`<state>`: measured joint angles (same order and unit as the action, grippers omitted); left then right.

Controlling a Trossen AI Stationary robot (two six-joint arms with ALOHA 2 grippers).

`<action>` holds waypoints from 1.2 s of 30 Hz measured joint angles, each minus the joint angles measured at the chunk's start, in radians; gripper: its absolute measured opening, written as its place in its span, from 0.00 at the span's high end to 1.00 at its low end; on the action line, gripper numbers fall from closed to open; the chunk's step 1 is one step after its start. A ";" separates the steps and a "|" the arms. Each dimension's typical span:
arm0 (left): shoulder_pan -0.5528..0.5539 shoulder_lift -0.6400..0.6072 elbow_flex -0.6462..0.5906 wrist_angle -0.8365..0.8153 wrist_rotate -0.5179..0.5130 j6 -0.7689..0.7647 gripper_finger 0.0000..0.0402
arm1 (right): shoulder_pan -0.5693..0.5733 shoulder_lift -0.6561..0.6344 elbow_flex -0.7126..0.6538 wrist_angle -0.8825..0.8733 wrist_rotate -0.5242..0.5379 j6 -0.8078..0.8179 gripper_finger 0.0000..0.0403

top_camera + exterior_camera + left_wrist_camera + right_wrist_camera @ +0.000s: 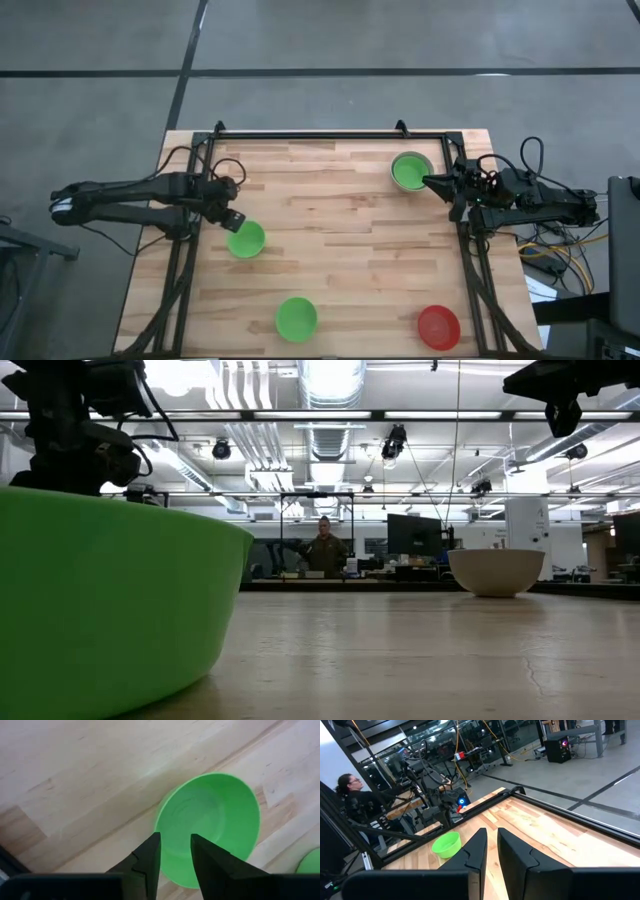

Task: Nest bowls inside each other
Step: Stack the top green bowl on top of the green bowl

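Materials and surface finish of table, bowls and gripper fingers

You are working on a butcher-block wood table (pixel 340 240) of pale jointed strips, its finish smooth and matt, with fine cracks visible in the low view. The green bowl (pixel 210 827) below the left gripper (pixel 175 852) looks like smooth plastic with a soft sheen and faint concentric rings inside. The red bowl (pixel 439 326) looks equally smooth. The pale bowl (pixel 496 571) reads as matt. The fingers (pixel 472 852) of the right gripper (pixel 491 851) are dark, matt and hard-edged. The table frame (pixel 330 135) is black and looks like metal.
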<state>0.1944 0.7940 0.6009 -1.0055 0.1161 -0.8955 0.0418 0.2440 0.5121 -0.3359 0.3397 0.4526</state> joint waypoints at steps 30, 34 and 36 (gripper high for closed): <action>-0.001 0.000 -0.166 0.162 0.050 0.036 0.61 | 0.000 0.000 0.000 0.000 0.000 0.000 0.89; -0.001 0.000 -0.167 0.162 0.050 0.033 0.61 | 0.000 0.000 0.000 0.000 0.000 0.000 0.89; -0.001 0.000 -0.167 0.161 0.050 0.033 0.61 | 0.000 0.000 0.000 0.000 0.000 0.000 0.89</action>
<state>0.1936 0.7940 0.4341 -0.8440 0.1663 -0.8623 0.0418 0.2440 0.5121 -0.3360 0.3397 0.4526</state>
